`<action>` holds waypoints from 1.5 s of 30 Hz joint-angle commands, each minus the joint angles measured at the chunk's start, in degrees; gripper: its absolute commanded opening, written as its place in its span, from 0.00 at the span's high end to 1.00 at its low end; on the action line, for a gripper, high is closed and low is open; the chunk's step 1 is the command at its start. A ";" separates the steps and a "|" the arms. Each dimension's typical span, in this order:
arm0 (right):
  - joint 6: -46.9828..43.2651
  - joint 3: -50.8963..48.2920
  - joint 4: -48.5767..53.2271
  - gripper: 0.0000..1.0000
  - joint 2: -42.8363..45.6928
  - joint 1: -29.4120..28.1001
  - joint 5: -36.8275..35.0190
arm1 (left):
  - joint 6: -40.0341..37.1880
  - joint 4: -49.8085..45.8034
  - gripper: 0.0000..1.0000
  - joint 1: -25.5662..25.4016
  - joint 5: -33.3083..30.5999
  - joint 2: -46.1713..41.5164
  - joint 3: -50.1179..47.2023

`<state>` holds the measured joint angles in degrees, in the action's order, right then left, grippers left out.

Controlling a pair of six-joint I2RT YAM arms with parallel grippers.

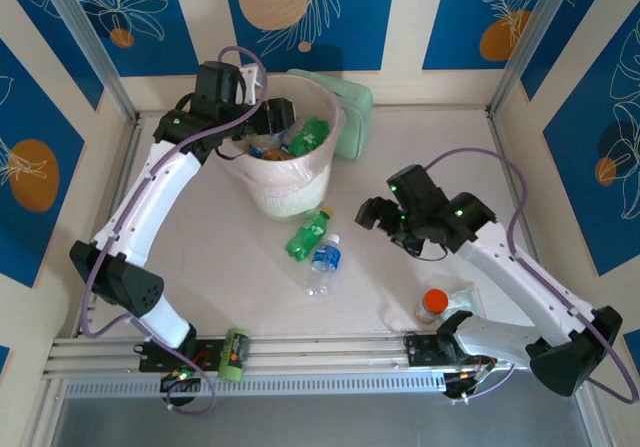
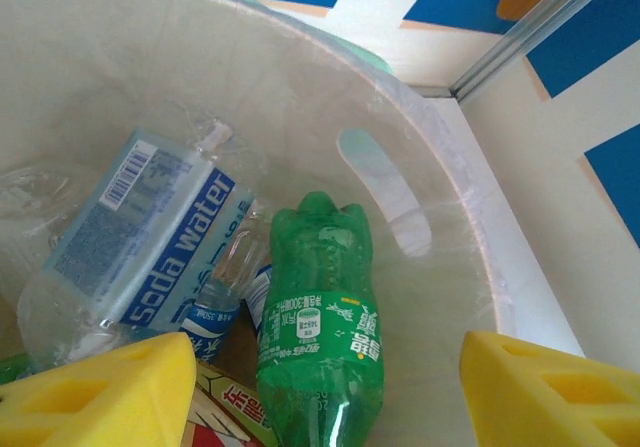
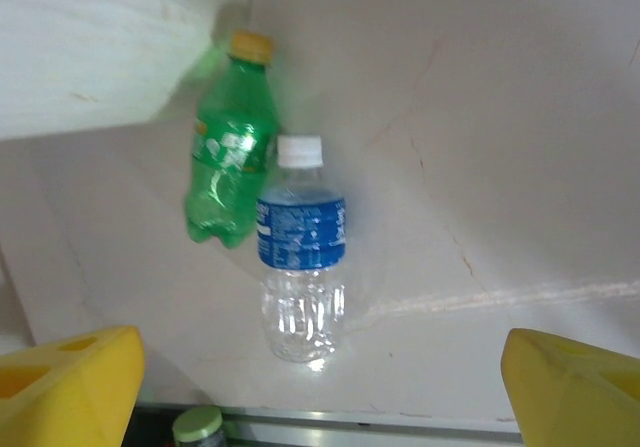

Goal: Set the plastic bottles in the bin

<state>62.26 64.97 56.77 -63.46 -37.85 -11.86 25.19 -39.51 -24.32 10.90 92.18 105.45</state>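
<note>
One smooth worktop (image 1: 400,137), walled in blue-and-cream panels (image 1: 300,17), carries the bin (image 1: 285,192), with several bottles (image 1: 305,137) inside under the wide, empty left jaws. In front of the bin a green bottle (image 1: 306,235) and a clear bottle (image 1: 324,259) lie side by side, faced by the wide right jaws; nudging one could roll both away.

Green bottle (image 3: 228,157) (yellow cap) against blue-labelled clear bottle (image 3: 302,257) on pale table (image 3: 480,167), claw fingertips (image 3: 70,392) wide apart below.
</note>
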 commanded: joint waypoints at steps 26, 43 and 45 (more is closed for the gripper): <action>5.34 -4.63 -19.57 0.07 -26.37 -9.79 3.42 | 13.72 17.24 0.32 0.46 7.22 -31.79 -36.47; 5.59 -2.96 -20.16 0.14 -33.84 -9.29 2.45 | 15.06 18.80 0.33 0.49 8.95 -31.54 -38.06; 5.59 -3.09 -20.23 0.15 -34.15 -9.09 2.37 | 15.20 19.03 0.33 0.50 9.13 -31.54 -38.21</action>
<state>67.55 60.77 35.35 -96.99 -47.22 -8.84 39.86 -22.02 -24.21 18.48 61.21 67.85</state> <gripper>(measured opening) 0.851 0.668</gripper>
